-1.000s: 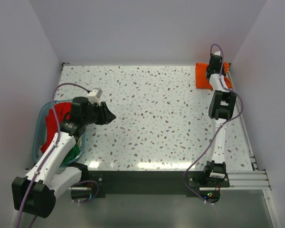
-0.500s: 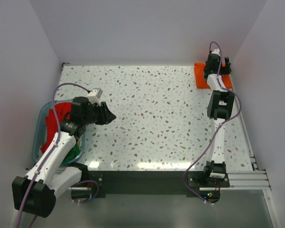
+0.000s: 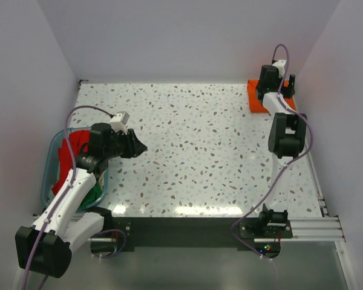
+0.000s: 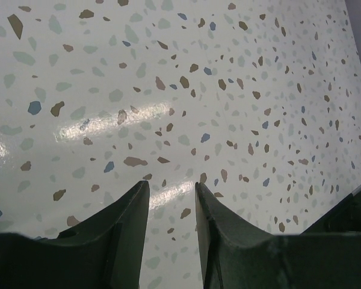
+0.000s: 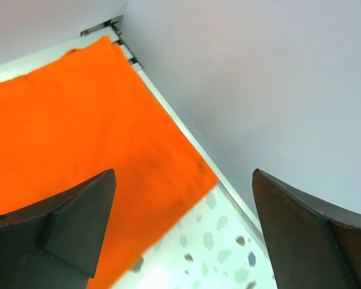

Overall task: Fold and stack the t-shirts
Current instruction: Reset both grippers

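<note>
While glossy — speckled tabletop, pale walls.

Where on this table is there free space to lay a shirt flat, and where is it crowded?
The speckled tabletop is bare across its middle, between the translucent teal plastic tub at the left edge and the folded orange t-shirt in the far right corner. Crowded: the tub, holding red cloth and green cloth.

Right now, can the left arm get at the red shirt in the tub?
Probably yes. The left claw hangs empty over the table right beside the tub, and the red shirt lies on top there. The arm would need to pull back.
</note>
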Motion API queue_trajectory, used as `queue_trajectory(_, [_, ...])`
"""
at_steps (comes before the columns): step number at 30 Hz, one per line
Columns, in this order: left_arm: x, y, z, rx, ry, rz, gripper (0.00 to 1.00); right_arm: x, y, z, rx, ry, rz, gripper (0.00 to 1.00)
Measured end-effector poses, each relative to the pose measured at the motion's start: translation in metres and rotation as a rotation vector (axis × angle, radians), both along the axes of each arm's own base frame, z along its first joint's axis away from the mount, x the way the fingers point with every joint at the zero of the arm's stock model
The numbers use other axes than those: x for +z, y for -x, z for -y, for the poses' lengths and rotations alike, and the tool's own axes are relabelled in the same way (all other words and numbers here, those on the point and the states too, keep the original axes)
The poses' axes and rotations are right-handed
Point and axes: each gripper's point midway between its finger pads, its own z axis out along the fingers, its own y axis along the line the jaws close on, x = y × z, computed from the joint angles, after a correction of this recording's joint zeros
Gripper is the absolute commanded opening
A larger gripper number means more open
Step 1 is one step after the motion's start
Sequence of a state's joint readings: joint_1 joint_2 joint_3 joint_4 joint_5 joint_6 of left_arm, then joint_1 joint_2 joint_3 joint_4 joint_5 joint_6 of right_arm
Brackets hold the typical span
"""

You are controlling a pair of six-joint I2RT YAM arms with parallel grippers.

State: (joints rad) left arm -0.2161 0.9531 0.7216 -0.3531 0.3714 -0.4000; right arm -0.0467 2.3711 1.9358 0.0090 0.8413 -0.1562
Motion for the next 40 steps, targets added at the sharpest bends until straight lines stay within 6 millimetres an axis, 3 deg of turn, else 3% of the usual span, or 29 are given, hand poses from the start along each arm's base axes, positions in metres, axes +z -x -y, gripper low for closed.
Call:
queue_trajectory(4, [0.001, 0.000, -0.001, 0.004, 0.000, 0.004, 0.42, 0.033, 0.027, -0.016, -0.032, -0.083, 0.118, 0.99])
queue_trajectory(6, [0.001, -0.001, -0.002, 0.008, -0.001, 0.006, 0.42, 0.040, 0.043, -0.029, -0.037, -0.128, 0.154, 0.99])
queue_trajectory(9, [0.003, -0.001, -0.004, 0.017, -0.004, 0.016, 0.42, 0.044, 0.065, -0.069, -0.003, -0.209, 0.193, 0.99])
queue_trajectory(15, [0.004, -0.003, -0.008, 0.041, -0.018, 0.024, 0.43, 0.023, 0.125, -0.184, 0.195, -0.361, 0.137, 0.99])
queue_trajectory(19, [0.003, -0.005, -0.012, 0.061, -0.028, 0.026, 0.43, 0.011, 0.178, -0.260, 0.390, -0.477, 0.075, 0.99])
queue_trajectory(26, [0.003, -0.006, -0.014, 0.070, -0.033, 0.027, 0.43, 0.006, 0.266, -0.351, 0.686, -0.649, -0.023, 0.99])
queue_trajectory(29, [0.003, -0.006, -0.014, 0.070, -0.033, 0.027, 0.43, 0.003, 0.293, -0.363, 0.754, -0.729, -0.072, 0.99])
queue_trajectory(32, [0.003, -0.006, -0.014, 0.070, -0.033, 0.028, 0.43, 0.003, 0.316, -0.358, 0.788, -0.782, -0.102, 0.99])
queue_trajectory(40, [0.003, -0.006, -0.014, 0.072, -0.034, 0.029, 0.43, 0.039, 0.349, -0.342, 0.869, -0.831, -0.061, 0.99])
